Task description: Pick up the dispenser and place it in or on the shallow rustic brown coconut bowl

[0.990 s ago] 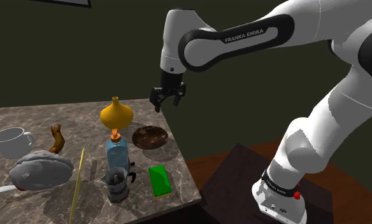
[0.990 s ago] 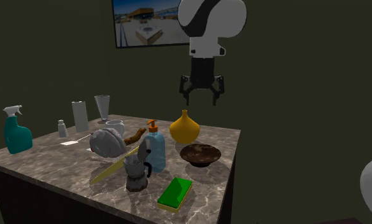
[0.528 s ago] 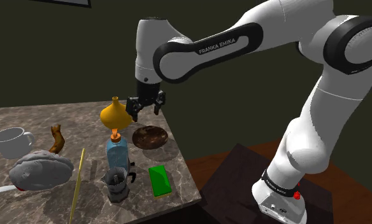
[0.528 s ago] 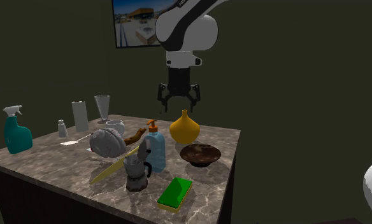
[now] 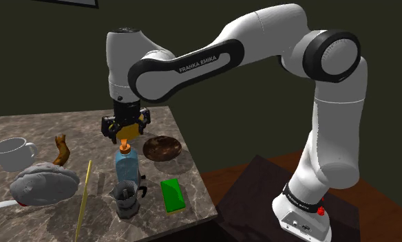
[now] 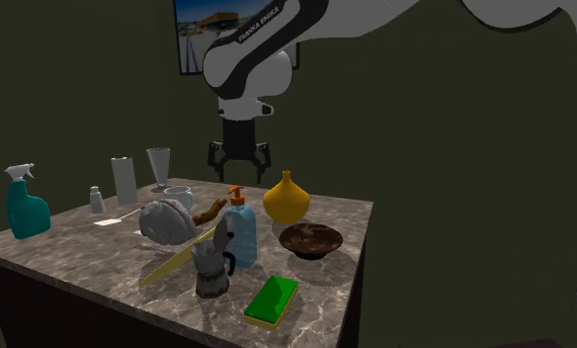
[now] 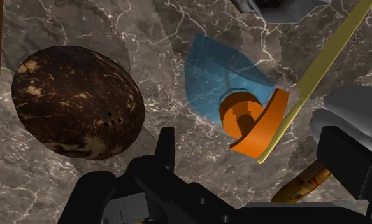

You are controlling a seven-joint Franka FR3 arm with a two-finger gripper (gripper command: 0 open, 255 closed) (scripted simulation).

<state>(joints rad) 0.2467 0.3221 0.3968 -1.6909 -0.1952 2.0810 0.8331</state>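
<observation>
1. The all-black two-finger gripper point(image 5: 126, 129) hangs straight down from the white arm, above the dark veined marble tabletop point(image 5: 27, 127).
2. Its fingers are spread wide and hold nothing. In the wrist view one finger point(image 7: 165, 145) stands on either side of the pump head, with clear space to each.
3. The translucent blue dispenser bottle with an orange pump point(image 5: 126, 165) stands upright on the tabletop, right below the gripper and not touching it.
4. The shallow, mottled brown coconut bowl point(image 5: 162, 148) sits just to the right of the dispenser in the shoulder view, a little farther back and near the table's right edge. Nothing lies in it.
5. A small grey moka pot point(image 5: 127, 198) stands just on the near side of the dispenser.
6. A flat green sponge point(image 5: 171, 194) lies right of the pot, by the near right corner.
7. A thin yellow strip point(image 5: 82, 199) lies left of the pot; in the wrist view it runs close past the pump head.
8. A mustard-yellow bulb-shaped vase point(image 6: 285, 198) stands beyond the dispenser and the bowl.
</observation>
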